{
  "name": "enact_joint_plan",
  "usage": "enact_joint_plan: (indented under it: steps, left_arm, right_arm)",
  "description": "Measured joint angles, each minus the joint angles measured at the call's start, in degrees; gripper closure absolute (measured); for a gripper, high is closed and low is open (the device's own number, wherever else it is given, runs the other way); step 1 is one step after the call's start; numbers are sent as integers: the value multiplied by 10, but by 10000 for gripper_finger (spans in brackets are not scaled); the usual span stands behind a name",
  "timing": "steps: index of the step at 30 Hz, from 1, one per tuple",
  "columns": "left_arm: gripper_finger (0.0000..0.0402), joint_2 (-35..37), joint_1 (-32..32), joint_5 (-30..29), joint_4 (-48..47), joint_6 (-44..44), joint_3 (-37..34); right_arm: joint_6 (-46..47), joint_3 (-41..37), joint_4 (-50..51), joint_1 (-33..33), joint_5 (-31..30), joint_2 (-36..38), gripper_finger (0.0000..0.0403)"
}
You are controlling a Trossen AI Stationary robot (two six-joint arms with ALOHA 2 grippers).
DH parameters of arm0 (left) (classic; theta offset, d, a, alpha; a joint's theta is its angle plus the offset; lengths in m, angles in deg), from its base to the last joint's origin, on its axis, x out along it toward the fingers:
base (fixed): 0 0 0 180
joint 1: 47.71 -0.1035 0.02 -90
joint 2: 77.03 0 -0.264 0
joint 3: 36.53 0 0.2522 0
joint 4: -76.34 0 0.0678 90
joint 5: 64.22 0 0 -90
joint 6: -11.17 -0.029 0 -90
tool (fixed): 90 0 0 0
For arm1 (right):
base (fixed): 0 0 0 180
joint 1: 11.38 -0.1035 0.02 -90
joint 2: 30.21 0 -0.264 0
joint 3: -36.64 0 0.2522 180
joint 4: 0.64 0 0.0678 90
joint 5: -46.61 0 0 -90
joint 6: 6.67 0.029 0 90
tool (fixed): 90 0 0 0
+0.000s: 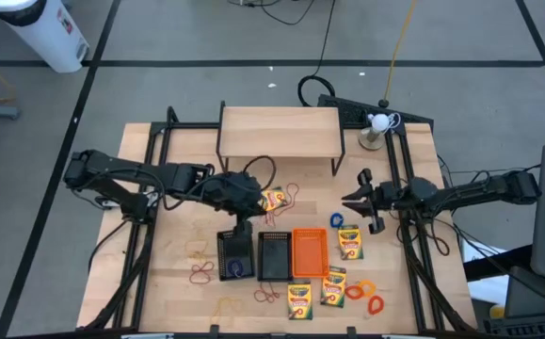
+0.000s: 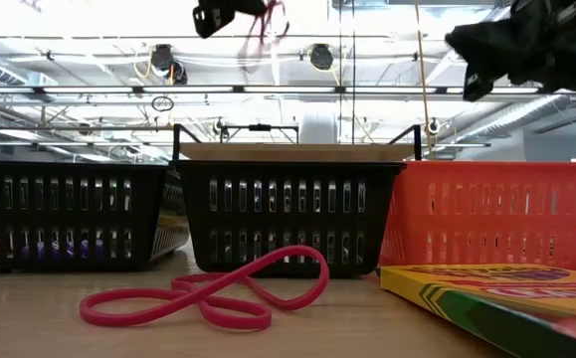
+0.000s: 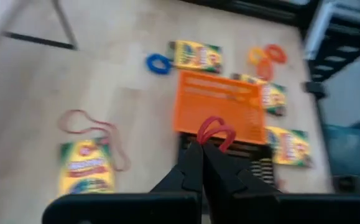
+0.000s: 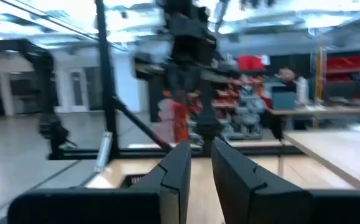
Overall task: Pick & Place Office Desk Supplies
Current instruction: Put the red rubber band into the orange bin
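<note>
My left gripper (image 3: 201,148) hangs over the black mesh trays (image 1: 274,256) near the table's middle, shut on a red rubber band (image 3: 216,129). It also shows high up in the low view (image 2: 230,15). An orange tray (image 1: 310,252) stands to the right of the two black ones. The left black tray (image 1: 235,256) has something purple in it. Crayon boxes (image 1: 349,242) and loose bands (image 1: 361,289) lie flat around the trays. My right gripper (image 1: 361,198) hovers right of the trays, open by a narrow gap and empty. My left gripper pinches the red rubber band between its two shut fingertips, coming from above and pointing down. A loop of the band (image 3: 220,127) sticks out past the fingertips. The band is lifted clear of the table and the trays (image 2: 268,25).
A light wooden shelf (image 1: 280,132) stands at the far side, with a white ball on a stand (image 1: 378,122) to its right. A crayon box (image 1: 274,200) and a red band (image 1: 291,193) lie before the shelf. Another red band (image 2: 208,293) lies near the front edge.
</note>
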Motion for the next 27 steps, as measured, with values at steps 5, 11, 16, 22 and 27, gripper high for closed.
enact_joint_plan:
  steps: [5,11,16,22,27]
  left_arm:
    - [402,-3,-9,-89,62,-57,0]
    - [402,-2,-9,-121,178,-133,-10]
    - [402,-2,3,-150,200,-168,-12]
    - [402,-22,36,-236,218,-187,-37]
    - [402,-50,34,-218,306,-227,-77]
  right_arm:
    - [-11,43,15,0,9,-42,344]
    - [-37,101,13,0,8,-130,344]
    - [-56,155,5,5,7,-181,344]
    - [-31,197,8,4,11,-206,344]
    - [-24,206,13,4,27,-209,344]
